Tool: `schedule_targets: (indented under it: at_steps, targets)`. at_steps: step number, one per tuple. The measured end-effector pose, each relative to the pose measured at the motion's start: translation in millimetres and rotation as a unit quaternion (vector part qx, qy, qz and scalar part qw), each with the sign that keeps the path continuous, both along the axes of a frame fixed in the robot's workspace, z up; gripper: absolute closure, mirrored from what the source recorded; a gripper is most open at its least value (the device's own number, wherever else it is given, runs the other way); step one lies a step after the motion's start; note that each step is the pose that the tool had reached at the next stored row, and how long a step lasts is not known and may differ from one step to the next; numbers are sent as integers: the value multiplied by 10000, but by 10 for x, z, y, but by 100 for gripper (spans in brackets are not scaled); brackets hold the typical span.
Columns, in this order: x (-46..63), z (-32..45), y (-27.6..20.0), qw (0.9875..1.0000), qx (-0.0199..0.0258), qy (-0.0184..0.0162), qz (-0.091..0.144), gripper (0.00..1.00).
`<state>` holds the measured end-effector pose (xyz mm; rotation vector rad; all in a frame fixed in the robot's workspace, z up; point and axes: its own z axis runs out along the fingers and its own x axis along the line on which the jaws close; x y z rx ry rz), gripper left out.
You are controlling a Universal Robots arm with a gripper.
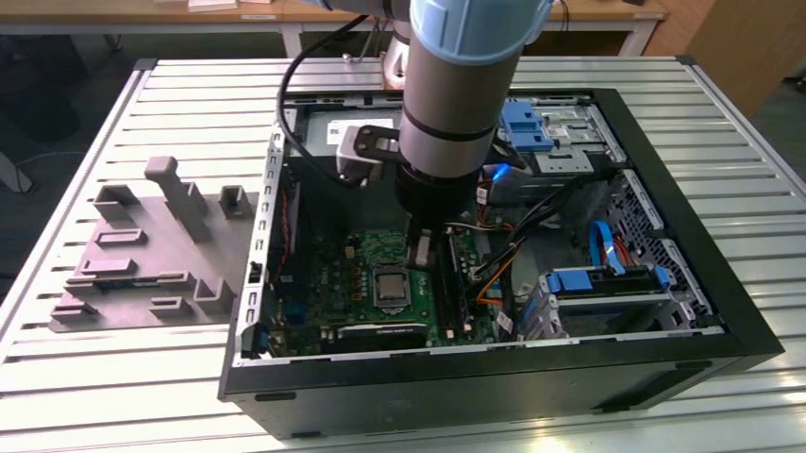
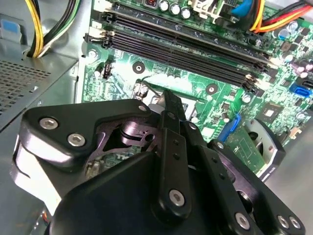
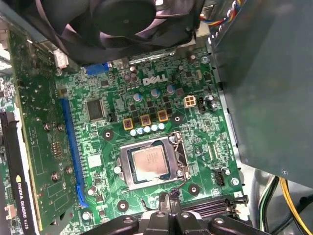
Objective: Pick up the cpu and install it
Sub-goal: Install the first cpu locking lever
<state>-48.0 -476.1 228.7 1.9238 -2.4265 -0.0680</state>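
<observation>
The cpu (image 3: 149,164), a small silvery-grey square, lies flat inside the metal-framed socket (image 3: 123,152) on the green motherboard (image 3: 205,137). In the exterior view the cpu (image 1: 392,288) shows in the middle of the board within the open black computer case (image 1: 705,283). My gripper (image 3: 168,198) hangs just above the board, beside the socket and near the memory slots (image 2: 186,46). Its fingers are shut together, with nothing between them. In the second wrist view the gripper (image 2: 171,100) tip points down at the board. From the exterior view the gripper (image 1: 426,253) stands just behind the socket.
A grey plastic fixture (image 1: 139,264) rests on the slatted table at the exterior view's left. A black fan (image 3: 132,24) and an upright expansion card (image 3: 34,147) border the socket. Cable bundles (image 1: 504,264) and blue drive brackets (image 1: 605,278) fill the case's right side.
</observation>
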Motion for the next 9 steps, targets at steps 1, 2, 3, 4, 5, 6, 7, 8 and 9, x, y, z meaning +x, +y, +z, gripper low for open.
schedule_targets:
  at_steps: [1,2,3,4,5,6,7,8,9]
  targets:
    - [0,-4,0,10000,0,0,60,89]
    - [0,-7,0,9999,-1,0,138,89]
    - [0,-9,0,9998,-2,0,214,89]
    - [0,-9,0,9996,-4,0,277,89]
    - [-1,-10,0,9995,-16,0,327,89]
    - [-1,-11,0,9993,-37,1,369,89]
    - [-2,-11,0,9992,-67,2,402,89]
    - [-1,-10,-1,9990,-124,4,425,89]
    - [-2,-11,-1,9989,-187,7,439,89]
